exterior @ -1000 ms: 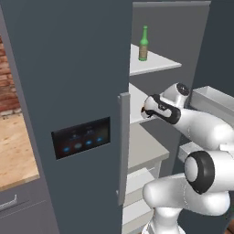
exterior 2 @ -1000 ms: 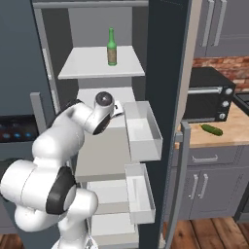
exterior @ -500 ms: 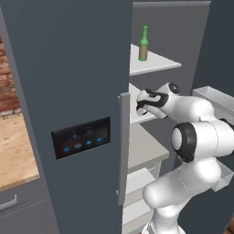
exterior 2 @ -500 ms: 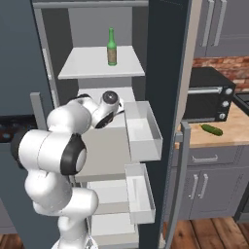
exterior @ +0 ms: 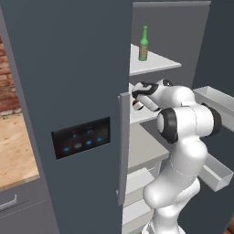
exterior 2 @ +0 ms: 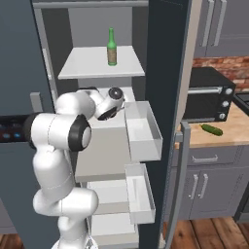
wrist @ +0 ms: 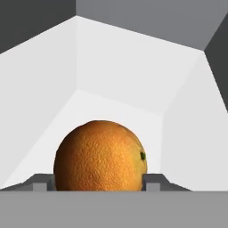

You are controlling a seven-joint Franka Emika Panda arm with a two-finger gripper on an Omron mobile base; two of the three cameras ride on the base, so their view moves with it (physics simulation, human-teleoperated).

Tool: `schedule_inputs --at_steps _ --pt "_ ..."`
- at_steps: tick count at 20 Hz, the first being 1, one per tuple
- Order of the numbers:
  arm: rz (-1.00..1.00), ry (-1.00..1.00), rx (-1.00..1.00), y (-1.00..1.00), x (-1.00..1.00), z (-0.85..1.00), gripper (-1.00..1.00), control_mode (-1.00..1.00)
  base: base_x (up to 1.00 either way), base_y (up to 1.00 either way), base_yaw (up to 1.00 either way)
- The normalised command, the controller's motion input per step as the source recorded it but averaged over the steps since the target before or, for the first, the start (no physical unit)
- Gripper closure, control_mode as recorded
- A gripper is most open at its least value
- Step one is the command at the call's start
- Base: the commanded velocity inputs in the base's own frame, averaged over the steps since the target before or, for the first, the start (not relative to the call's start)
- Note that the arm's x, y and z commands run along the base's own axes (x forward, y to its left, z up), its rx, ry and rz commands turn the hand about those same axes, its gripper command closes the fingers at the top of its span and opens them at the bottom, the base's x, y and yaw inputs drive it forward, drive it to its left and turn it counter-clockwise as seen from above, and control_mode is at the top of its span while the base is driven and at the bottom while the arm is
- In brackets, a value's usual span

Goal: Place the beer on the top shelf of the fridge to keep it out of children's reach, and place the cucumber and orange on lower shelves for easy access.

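The orange [wrist: 100, 156] sits between the pincer [wrist: 95, 183] tips, inside the fridge [exterior: 68, 91] over a lower shelf [exterior 2: 104, 131]. Likely firm, round and prone to rolling; hold across its widest part. Arm is folded, wrist reaching in horizontally. Beer [exterior 2: 112, 46] stands above; cucumber [exterior 2: 212, 129] lies on the counter [exterior 2: 228, 127].

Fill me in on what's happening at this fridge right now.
The white arm reaches into the open fridge with its gripper closed around the orange, holding it over a lower shelf just below the top shelf. The beer already stands upright on that top shelf. The cucumber lies on the wooden counter to the right, beside the black oven, not yet put away.
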Motion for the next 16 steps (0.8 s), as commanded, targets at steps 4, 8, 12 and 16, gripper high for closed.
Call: schedule_inputs --at_steps 4,8,12,16 --pt "0.00 -0.01 0.00 0.00 0.52 -0.07 -1.00 -1.00 0.00 0.00 0.00" --pt "0.03 -0.02 0.00 0.00 0.11 -0.10 -1.00 -1.00 0.00 0.00 0.00" --pt "0.02 -0.05 -0.03 0.00 -0.24 0.00 -1.00 -1.00 0.00 0.00 0.00" --pt "0.00 -0.12 -0.05 0.09 -0.49 0.03 -1.00 -1.00 0.00 0.00 0.00"
